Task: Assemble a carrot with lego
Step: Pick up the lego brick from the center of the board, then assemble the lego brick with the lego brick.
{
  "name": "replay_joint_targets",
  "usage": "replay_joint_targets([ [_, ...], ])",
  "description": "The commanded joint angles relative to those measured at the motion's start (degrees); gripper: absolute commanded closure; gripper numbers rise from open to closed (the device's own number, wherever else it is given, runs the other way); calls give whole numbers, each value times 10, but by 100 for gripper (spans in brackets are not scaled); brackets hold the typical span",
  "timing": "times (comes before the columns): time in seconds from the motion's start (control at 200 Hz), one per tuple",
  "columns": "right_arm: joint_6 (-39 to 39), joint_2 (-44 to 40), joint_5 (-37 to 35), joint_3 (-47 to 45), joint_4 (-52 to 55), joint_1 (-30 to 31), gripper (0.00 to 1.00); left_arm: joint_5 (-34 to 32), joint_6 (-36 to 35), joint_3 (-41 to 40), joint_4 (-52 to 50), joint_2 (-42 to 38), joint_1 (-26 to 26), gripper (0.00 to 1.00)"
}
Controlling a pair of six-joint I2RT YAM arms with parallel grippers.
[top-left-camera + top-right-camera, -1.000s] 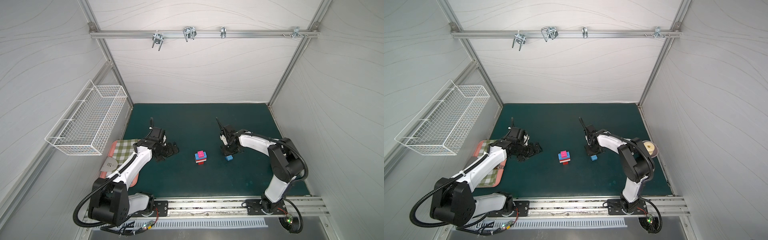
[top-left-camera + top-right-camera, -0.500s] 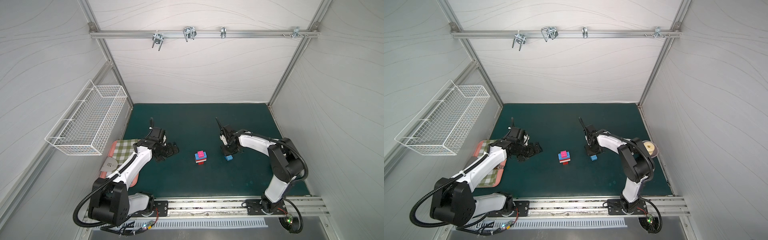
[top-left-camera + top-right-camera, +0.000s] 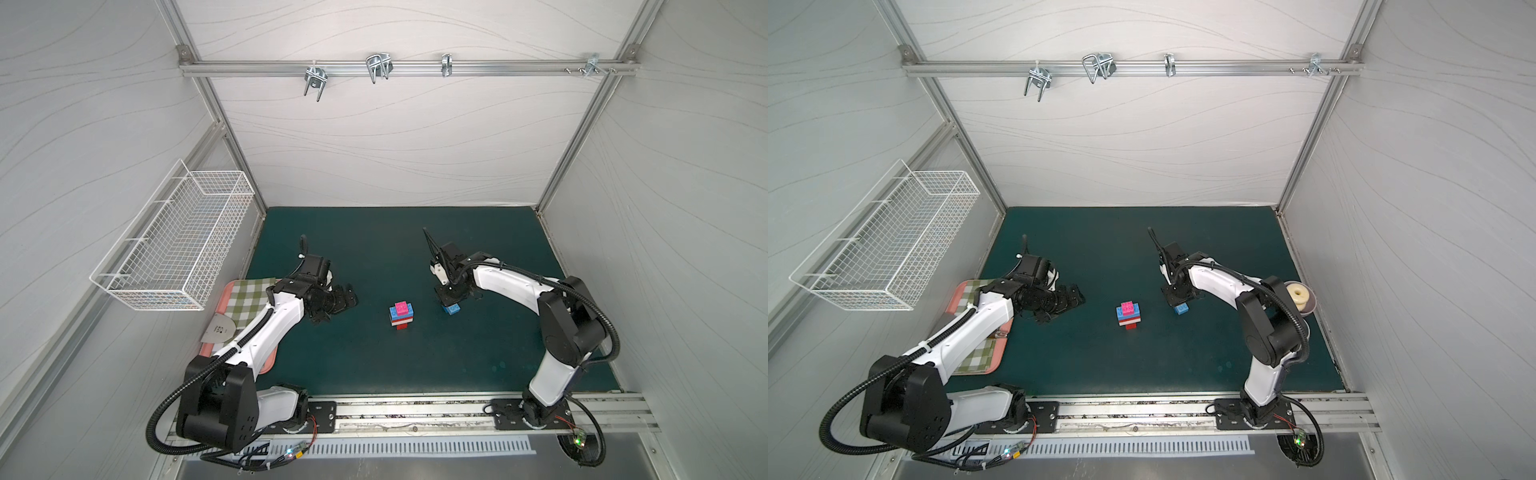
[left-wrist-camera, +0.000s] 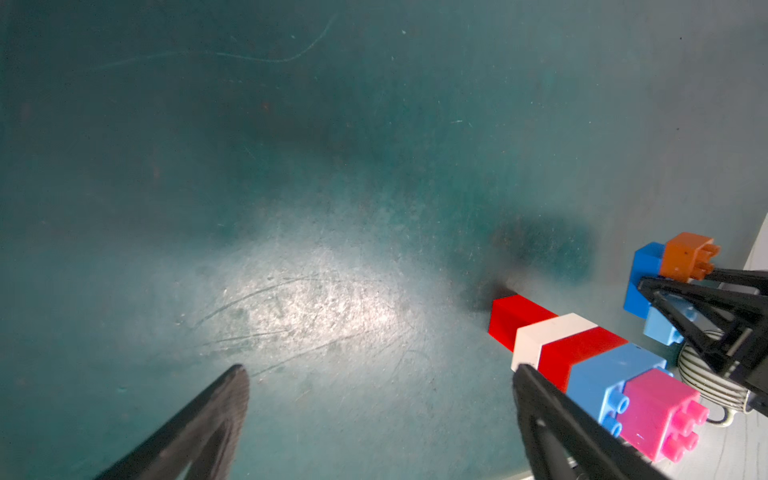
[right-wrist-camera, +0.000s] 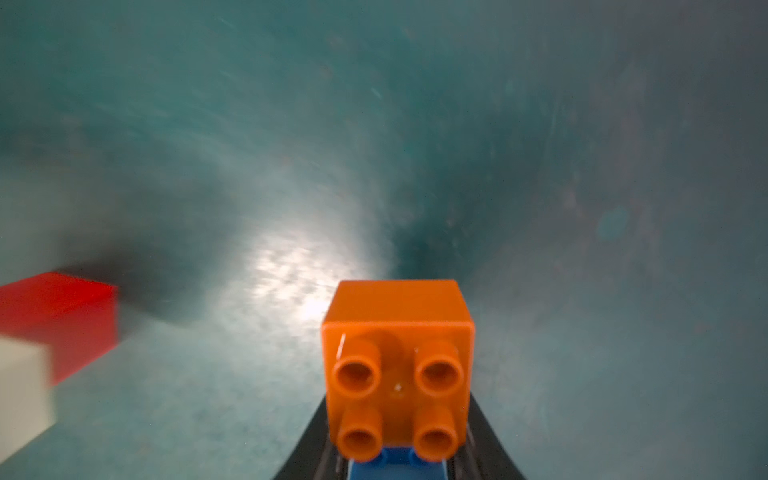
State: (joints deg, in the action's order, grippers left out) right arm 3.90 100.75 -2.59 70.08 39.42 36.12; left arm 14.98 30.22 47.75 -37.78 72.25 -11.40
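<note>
Gripping the small cluster (image 4: 648,274) of orange, blue and light-blue bricks, my right pincer (image 3: 450,300) was clamped tight on it near the carrot (image 3: 401,315), already stacked red to pink, resting on the table (image 3: 374,249). My left pincer (image 4: 380,372) gaped empty. Joining them remained, I judged.

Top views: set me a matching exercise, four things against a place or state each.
Things:
1 left gripper
2 right gripper
3 pink brick
4 basket

States:
A hung on the wall
B shut on the orange-and-blue cluster
C open, empty
D one end of the carrot

Pairs: 1-C, 2-B, 3-D, 4-A
</note>
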Motion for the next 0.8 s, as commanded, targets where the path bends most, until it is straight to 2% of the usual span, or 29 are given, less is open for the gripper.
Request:
replay_joint_targets([
  [0.0,-56,-24,26,32,45,9,100,-7,0,-1,6,-10,3,1],
  [0.125,-129,-42,75,58,65,23,100,-1,5,-4,4,-17,3,1],
  [0.325,-326,-86,172,82,100,56,100,5,13,-14,-4,-35,3,1],
  [0.47,-408,-86,224,133,149,70,100,5,13,-15,-15,-44,3,1],
  [0.795,-559,15,174,281,265,129,100,9,13,-20,-31,-55,3,1],
])
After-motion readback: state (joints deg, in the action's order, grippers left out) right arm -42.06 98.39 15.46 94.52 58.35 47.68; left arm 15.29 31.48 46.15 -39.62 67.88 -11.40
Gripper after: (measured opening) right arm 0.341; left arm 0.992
